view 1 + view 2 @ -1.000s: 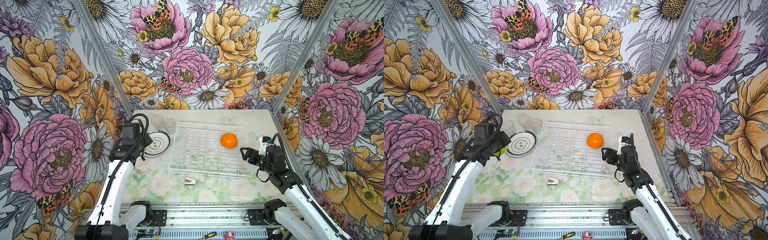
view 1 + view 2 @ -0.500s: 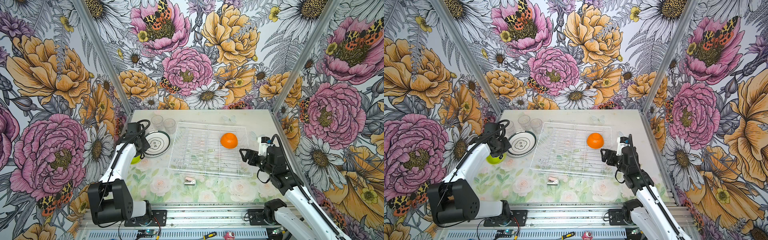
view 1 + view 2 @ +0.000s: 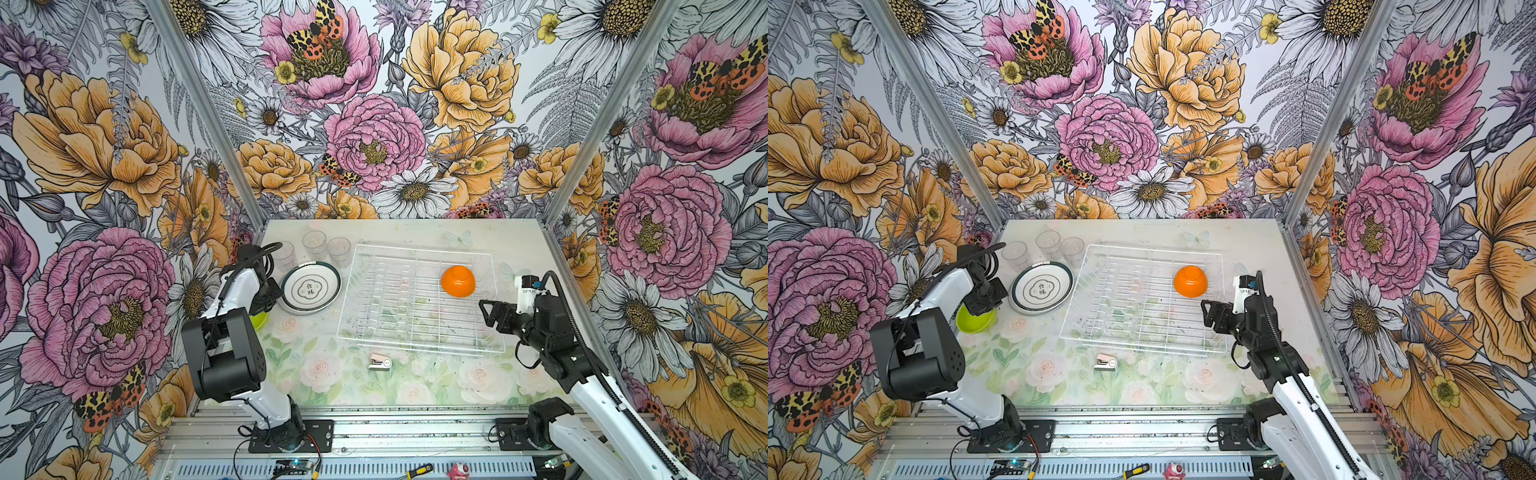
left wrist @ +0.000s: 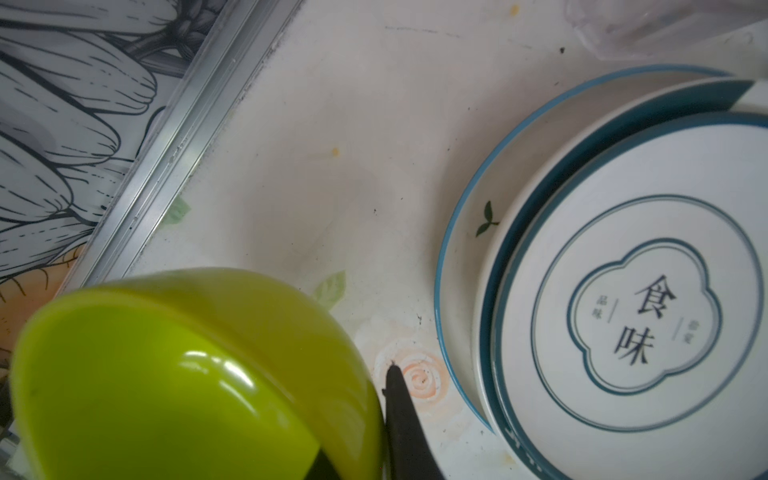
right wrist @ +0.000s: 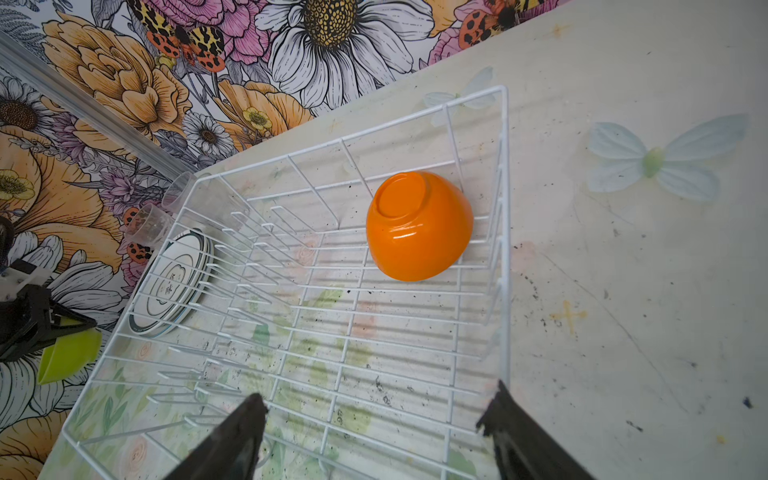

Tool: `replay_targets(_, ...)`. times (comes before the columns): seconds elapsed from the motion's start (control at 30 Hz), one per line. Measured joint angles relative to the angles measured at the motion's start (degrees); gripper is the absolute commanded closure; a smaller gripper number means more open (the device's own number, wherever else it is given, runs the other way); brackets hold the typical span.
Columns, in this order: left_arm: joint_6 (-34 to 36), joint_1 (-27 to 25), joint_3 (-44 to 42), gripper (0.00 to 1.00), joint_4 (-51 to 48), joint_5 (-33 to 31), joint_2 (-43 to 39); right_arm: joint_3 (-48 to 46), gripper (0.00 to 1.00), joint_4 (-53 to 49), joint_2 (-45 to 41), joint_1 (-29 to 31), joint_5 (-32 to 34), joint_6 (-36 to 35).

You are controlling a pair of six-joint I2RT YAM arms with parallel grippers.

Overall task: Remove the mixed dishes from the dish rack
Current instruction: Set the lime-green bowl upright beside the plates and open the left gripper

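The lime-green bowl [image 3: 976, 321] hangs tilted, low over the table left of the plates, with my left gripper [image 3: 980, 308] shut on its rim. In the left wrist view one black finger [image 4: 399, 415] lies against the bowl's [image 4: 187, 374] outer wall; the other finger's tip shows inside the bowl. A small orange bowl [image 3: 458, 281] lies upside down at the far right of the dish rack [image 3: 415, 249]. My right gripper [image 3: 486, 313] hovers open over the rack's near right corner, short of the orange bowl [image 5: 419, 226].
A stack of teal-rimmed plates [image 3: 311, 287] lies on the table left of the rack, with three clear tumblers [image 3: 314, 243] behind it. A small pink-white stapler-like object [image 3: 379, 362] lies in front of the rack. The left wall rail [image 4: 166, 137] runs close to the green bowl.
The left arm has folded back and down, bringing the green bowl low beside the plates. The right gripper has stayed almost still, open.
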Motion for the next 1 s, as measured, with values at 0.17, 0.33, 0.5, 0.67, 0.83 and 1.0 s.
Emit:
replay_targets(0.17, 1.0, 0.0, 1.1, 1.0, -0.5, 0.2, 3.8, 0.0, 0.15, 0.0, -0.4, -0.1, 0.0, -0.4)
replay_targets(0.33, 1.1, 0.0, 1.1, 0.96, -1.7, 0.6, 5.3, -0.1, 0.15, 0.0, -0.4, -0.1, 0.4, -1.2)
replay_targets(0.5, 1.7, -0.2, 2.0, 0.8, -2.5, 0.6, 5.4, -0.6, 0.15, 0.0, -0.4, -0.5, 0.9, -1.6)
replay_targets(0.67, 2.1, -1.1, 3.4, 0.76, -2.6, 0.7, 5.4, -0.9, 0.15, 0.0, -0.4, -0.7, 1.1, -1.6)
replay_targets(0.83, 2.2, -1.6, 3.4, 0.73, -3.4, 0.8, 5.2, -0.9, 0.15, 0.0, -0.6, -0.8, 1.1, -1.6)
replay_targets(1.0, 2.4, -1.7, 3.4, 0.62, -4.9, 1.5, 1.1, -1.1, 0.15, 0.0, -1.0, -0.8, 1.1, -1.6)
